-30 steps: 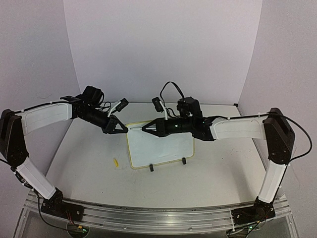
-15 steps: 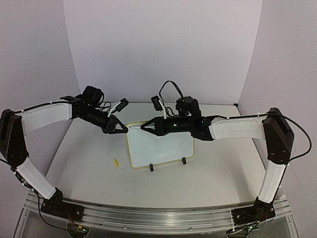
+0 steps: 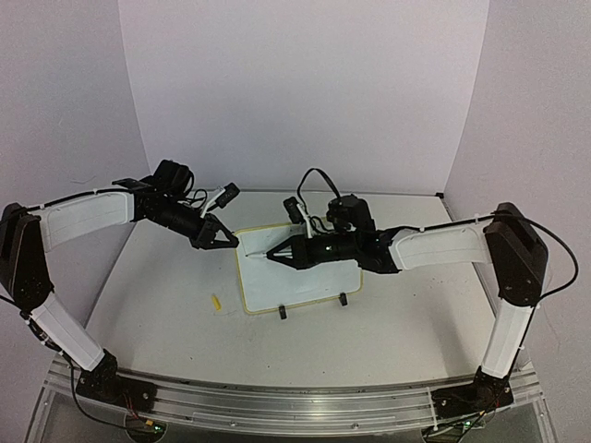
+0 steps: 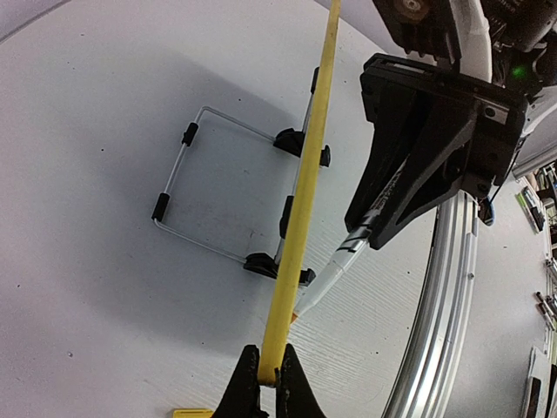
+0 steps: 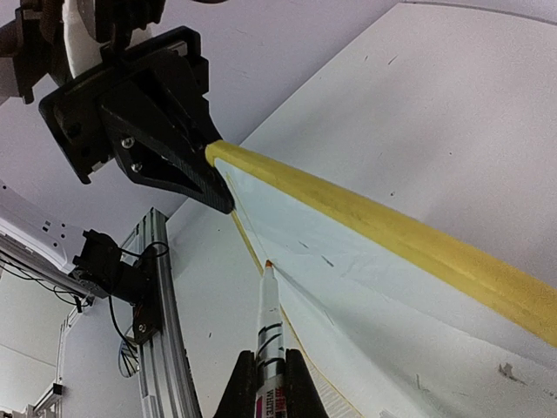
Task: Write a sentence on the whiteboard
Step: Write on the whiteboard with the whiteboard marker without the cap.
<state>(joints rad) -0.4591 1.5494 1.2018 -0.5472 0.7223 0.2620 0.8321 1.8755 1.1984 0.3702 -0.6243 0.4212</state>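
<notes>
The whiteboard point(image 3: 309, 281) stands tilted on two black clip feet, white with a pale yellow rim. My left gripper point(image 3: 231, 241) is shut on its top-left corner; in the left wrist view the fingertips point(image 4: 265, 380) pinch the yellow rim point(image 4: 306, 187). My right gripper point(image 3: 279, 253) is shut on a white marker point(image 5: 270, 335). The marker's orange tip point(image 5: 269, 264) is at the board's upper-left area, at or just off the surface point(image 5: 374, 296). The sentence does not show; I see only a few faint specks on the board.
A small yellow marker cap point(image 3: 216, 302) lies on the table left of the board, also in the left wrist view point(image 4: 191, 412). A wire stand point(image 4: 187, 135) props the board from behind. An aluminium rail point(image 3: 295, 401) runs along the near edge.
My right gripper has come down and toward the board with the marker, bringing the tip to the upper-left of the board. The left arm and the board have not moved.
</notes>
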